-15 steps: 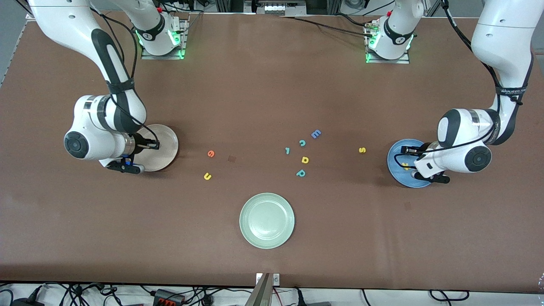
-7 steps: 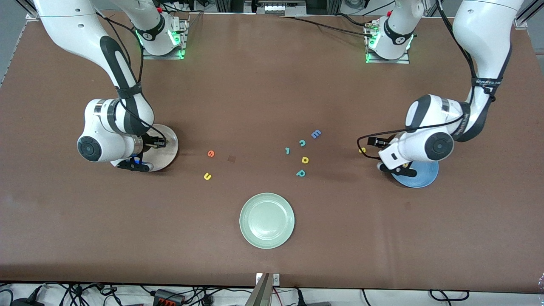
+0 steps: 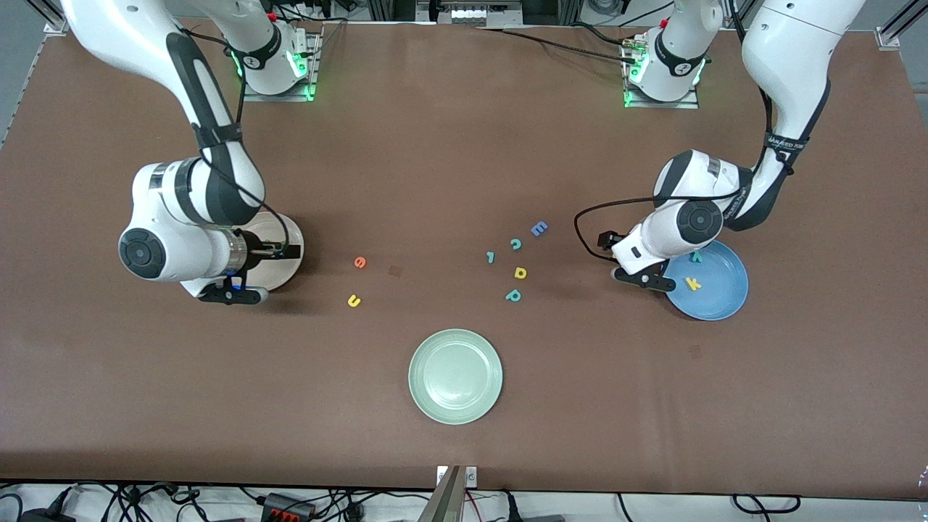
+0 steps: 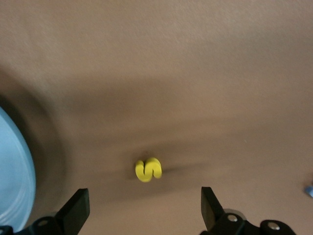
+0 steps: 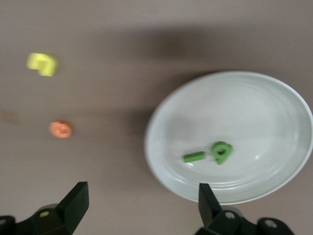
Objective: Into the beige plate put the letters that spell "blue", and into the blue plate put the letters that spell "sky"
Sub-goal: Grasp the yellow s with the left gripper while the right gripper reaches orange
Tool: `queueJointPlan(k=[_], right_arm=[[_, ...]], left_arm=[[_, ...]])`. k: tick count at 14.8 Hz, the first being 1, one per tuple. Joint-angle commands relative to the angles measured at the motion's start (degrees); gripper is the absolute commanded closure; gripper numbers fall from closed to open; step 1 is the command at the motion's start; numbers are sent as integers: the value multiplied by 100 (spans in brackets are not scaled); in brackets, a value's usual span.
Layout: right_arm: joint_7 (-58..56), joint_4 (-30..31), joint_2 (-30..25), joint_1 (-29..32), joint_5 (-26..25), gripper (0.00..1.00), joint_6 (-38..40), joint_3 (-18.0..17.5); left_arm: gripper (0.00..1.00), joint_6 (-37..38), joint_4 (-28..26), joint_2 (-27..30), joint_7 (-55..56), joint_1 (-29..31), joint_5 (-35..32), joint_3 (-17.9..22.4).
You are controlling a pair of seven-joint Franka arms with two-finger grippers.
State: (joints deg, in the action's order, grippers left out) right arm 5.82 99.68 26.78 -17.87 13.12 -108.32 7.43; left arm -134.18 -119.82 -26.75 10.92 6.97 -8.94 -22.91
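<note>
At the right arm's end of the bench, the right end effector (image 3: 286, 251) hangs over the edge of the beige plate (image 3: 290, 262), fingers spread wide and empty. Its wrist view shows the green b (image 5: 221, 151) and the dark green l (image 5: 194, 157) lying in that plate, touching or nearly so. The orange e (image 3: 359, 262) and the yellow u (image 3: 354, 301) wait on the bare bench nearby, the u nearer the front camera; one of them looks like this arm's next pick.

Mid-bench lies the clutter (a blue E (image 3: 539, 229), a teal c (image 3: 515, 244), a small teal letter (image 3: 491, 257), a yellow d-like letter (image 3: 520, 272), a teal p (image 3: 513, 295)), with the pale green plate (image 3: 455, 376) nearest the camera.

At the other end, the left end effector (image 4: 142, 208) is wide open with nothing in it, just over the yellow s (image 4: 148, 169) beside the blue plate (image 3: 732, 290), where the yellow k (image 3: 693, 283) and teal y (image 3: 697, 256) already lie. I'd judge the s-pick is in hand: straight down, then close.

A second ago the left arm was over the blue plate; it has since swung out over the s. The right end effector was shut then, and has opened.
</note>
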Motion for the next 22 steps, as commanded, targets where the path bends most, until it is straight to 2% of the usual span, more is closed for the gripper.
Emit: queueJointPlan(k=[1,3,5,8,9,12,14,16,18,21,22], right_arm=[[-255,-151,64,-251,-28,0,127,-5],[-311,-99,160,-550,24,0,14,-5],[118,111,161,-682,33,0,-258,-5],[629,517,256,-893,33,0,-1145,-5],[996,508,336,-894,33,0,-1252,-5],[2016,473,573,-1016,33,0,-1621,-5],[2404,473,714,-1227,33,0,-1910,-5],[2974,482,802,-1359,33,0,-2078,-5],[3249,508,872,-1578,33,0,-2254,-5],[3311,535,1013,-1580,33,0,-2474,21],[3311,535,1022,-1545,33,9,-2474,21]], left_arm=[[0,-275,-129,-6,419,24,-388,-39],[2,-311,-138,-58,429,32,-433,-39],[19,-468,-147,-111,438,41,-433,-30],[27,-626,-155,-260,438,76,-433,-30],[31,-636,-155,-296,438,76,-433,-30],[52,-636,-155,-322,438,76,-433,-30],[63,-636,-155,-366,438,85,-433,-30],[69,-636,-155,-366,438,85,-433,-30],[82,-618,-155,-357,438,85,-433,-30],[87,-522,-112,-296,412,85,-433,-30],[87,-287,-33,-226,411,85,-433,-30]])
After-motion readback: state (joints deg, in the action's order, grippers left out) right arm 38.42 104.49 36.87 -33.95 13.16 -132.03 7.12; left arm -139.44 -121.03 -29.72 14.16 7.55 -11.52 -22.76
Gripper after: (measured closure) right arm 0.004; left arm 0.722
